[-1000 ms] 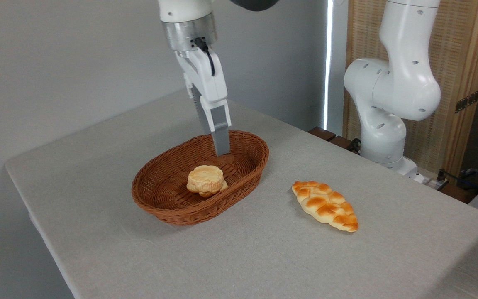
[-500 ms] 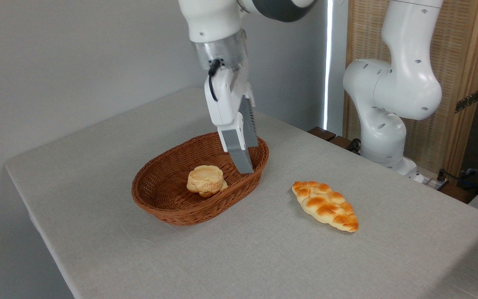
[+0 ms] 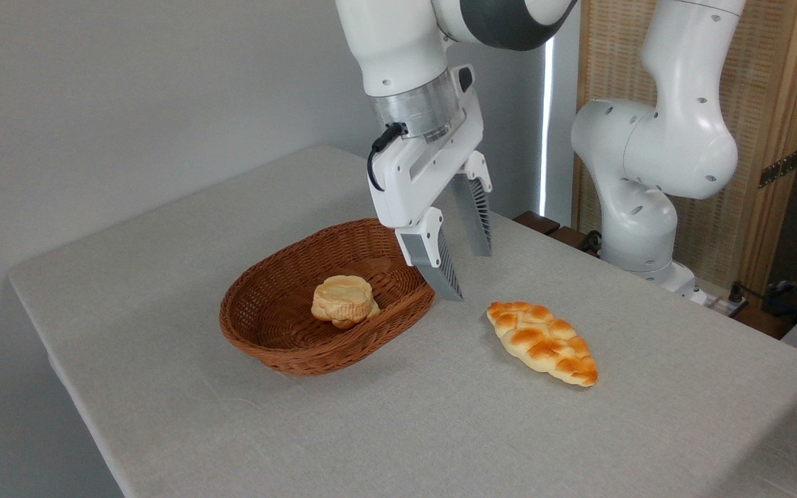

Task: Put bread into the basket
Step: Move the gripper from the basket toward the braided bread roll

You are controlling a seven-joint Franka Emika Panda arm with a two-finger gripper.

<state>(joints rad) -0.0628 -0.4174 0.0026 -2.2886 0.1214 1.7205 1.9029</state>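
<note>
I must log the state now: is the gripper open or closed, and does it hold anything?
Gripper: open, jaws apart, holding nothing.

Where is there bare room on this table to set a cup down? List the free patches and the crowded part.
Free: the table's wide front strip below the basket and the bread; the left corner beside the basket; the right corner past the bread. Crowded: the gap between basket and bread, where the open gripper hangs. The basket already holds a bun.

Bread (braided) right of basket
</note>
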